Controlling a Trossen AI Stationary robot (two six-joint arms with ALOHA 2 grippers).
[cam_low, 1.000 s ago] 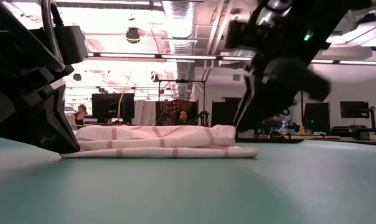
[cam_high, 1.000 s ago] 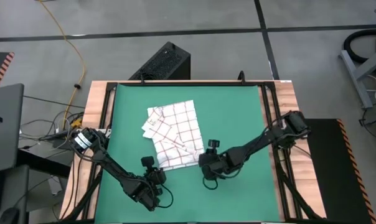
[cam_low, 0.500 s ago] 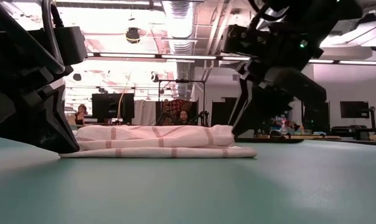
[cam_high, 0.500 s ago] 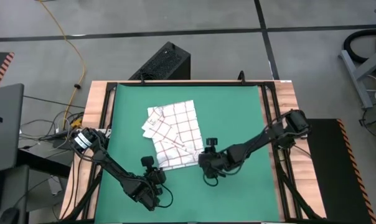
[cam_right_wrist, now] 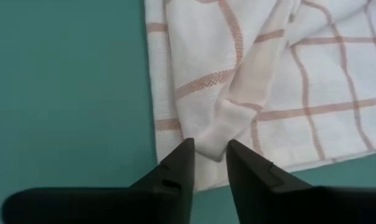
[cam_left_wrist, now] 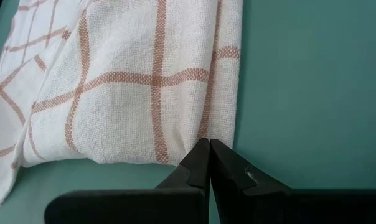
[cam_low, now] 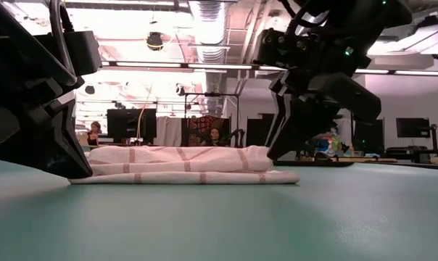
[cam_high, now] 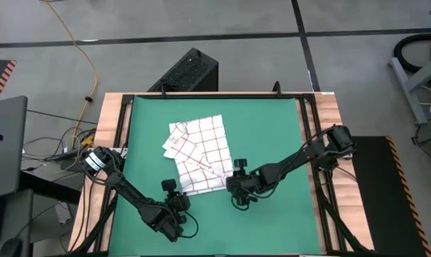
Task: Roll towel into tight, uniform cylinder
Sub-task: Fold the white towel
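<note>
Green matting [cam_high: 265, 135] covers our bench, and the towel [cam_high: 198, 153] lies on it left of centre as a loose, crooked fold, not yet a cylinder. Our left gripper [cam_left_wrist: 208, 151] has its jaws together at one near corner. Our right gripper [cam_right_wrist: 208, 153] has its jaws apart astride a fold at the other, so we judge nearly all the rolling remains.

My rig's robotics lab, green-matted tabletop [cam_high: 272, 128] on concrete floor [cam_high: 201, 21], yellow cable [cam_high: 87, 64], rows of monitors [cam_low: 130, 123], exposed ceiling ducts [cam_low: 204, 22], seated people [cam_low: 94, 133] behind.
</note>
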